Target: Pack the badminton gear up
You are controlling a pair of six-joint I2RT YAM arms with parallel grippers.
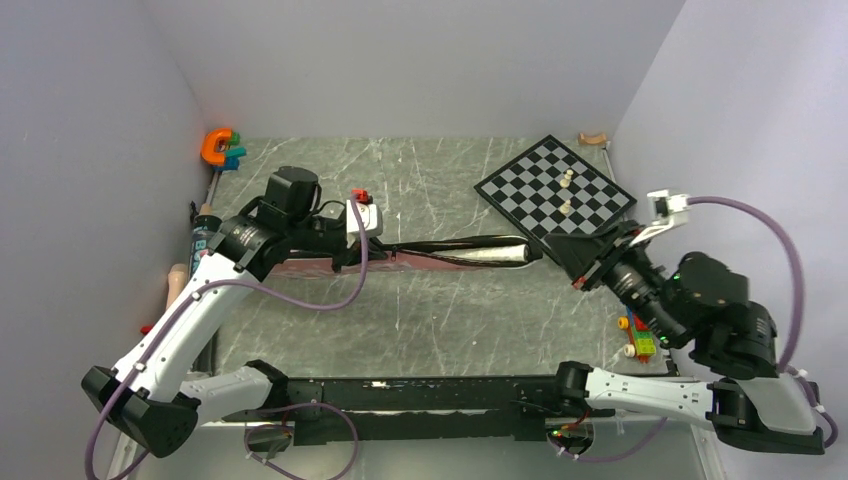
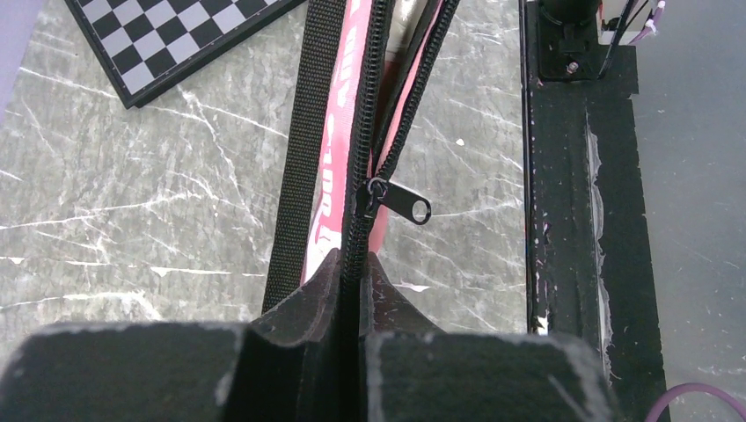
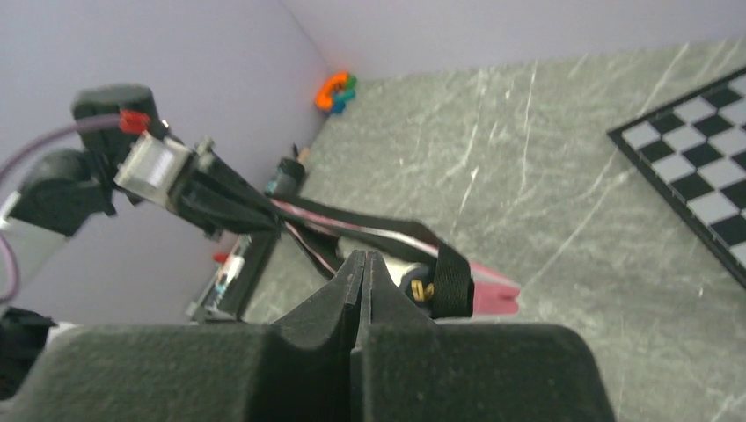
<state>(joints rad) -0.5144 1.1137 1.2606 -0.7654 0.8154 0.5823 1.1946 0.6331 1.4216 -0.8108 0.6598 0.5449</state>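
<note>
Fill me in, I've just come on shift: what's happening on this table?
Both arms are at the pink racket bag held upright across the table. The left gripper has its jaws clamped on the bag's zipper line just behind the zipper pull; beyond the pull the zipper gapes open. The right gripper sits at the bag's other end, by the black strap, jaws shut; whether they pinch anything is unclear.
</note>
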